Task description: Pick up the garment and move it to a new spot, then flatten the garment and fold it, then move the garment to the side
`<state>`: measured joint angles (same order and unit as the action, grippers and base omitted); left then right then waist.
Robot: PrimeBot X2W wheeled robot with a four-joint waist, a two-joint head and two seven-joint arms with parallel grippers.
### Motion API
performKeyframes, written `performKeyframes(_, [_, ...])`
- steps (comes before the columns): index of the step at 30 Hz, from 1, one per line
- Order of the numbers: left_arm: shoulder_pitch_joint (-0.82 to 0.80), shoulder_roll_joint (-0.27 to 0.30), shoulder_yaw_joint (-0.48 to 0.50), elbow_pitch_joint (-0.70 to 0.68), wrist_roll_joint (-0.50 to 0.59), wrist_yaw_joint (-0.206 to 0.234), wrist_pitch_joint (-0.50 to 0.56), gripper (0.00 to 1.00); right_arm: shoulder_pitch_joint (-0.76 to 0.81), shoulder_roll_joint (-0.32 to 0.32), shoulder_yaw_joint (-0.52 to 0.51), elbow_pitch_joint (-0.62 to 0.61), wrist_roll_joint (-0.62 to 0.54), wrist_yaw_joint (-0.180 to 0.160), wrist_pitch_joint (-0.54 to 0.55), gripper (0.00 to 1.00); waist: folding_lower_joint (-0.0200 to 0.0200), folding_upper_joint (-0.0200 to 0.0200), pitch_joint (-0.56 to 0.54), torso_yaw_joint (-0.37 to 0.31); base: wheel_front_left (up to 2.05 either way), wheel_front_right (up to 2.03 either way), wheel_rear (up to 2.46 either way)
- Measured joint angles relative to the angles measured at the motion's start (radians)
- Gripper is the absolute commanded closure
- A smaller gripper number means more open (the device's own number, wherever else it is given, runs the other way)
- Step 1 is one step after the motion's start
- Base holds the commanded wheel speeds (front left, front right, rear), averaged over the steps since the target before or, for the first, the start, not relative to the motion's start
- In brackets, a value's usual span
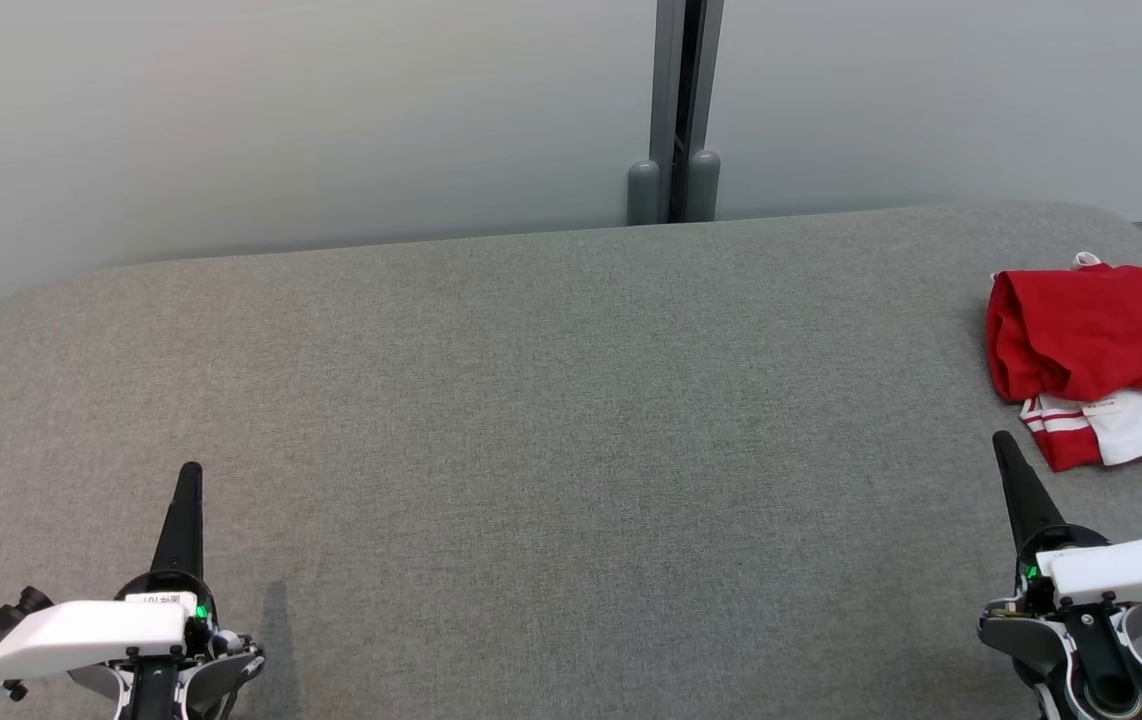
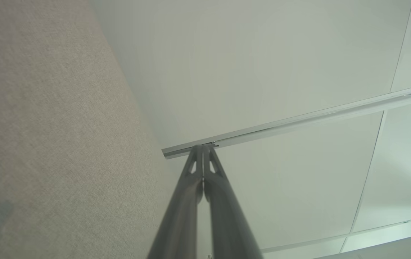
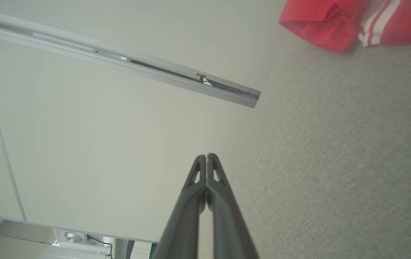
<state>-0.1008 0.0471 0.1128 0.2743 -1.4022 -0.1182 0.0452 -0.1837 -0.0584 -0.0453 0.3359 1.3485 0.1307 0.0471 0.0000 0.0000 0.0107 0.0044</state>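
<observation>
The garment (image 1: 1101, 350) is red with white panels and red-and-white striped trim, lying folded at the far right of the grey table (image 1: 531, 400), partly cut off by the frame edge. In the right wrist view the garment (image 3: 335, 25) sits at the top right. My right gripper (image 1: 1003, 441) is shut and empty, hovering near the table's front right, just short of the garment's striped hem. At the front left my left gripper (image 1: 191, 470) is also shut and empty, far from the garment. Both wrist views show the fingers pressed together, left gripper (image 2: 202, 147) and right gripper (image 3: 206, 155).
A pale wall with a grey vertical post (image 1: 676, 110) stands behind the table's far edge. The table's rounded corners lie at the far left and far right. Wide bare grey cloth stretches between the two grippers.
</observation>
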Motion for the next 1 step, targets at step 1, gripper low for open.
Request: performKeyframes(1, [-0.002, 0.0, 0.002, 0.0, -0.009, -0.001, 0.004, 1.0, -0.002, 0.0, -0.001, 0.001, 0.008, 0.0, 0.003, 1.0, 0.0, 0.0, 0.0, 0.0, 0.0, 0.0, 0.0])
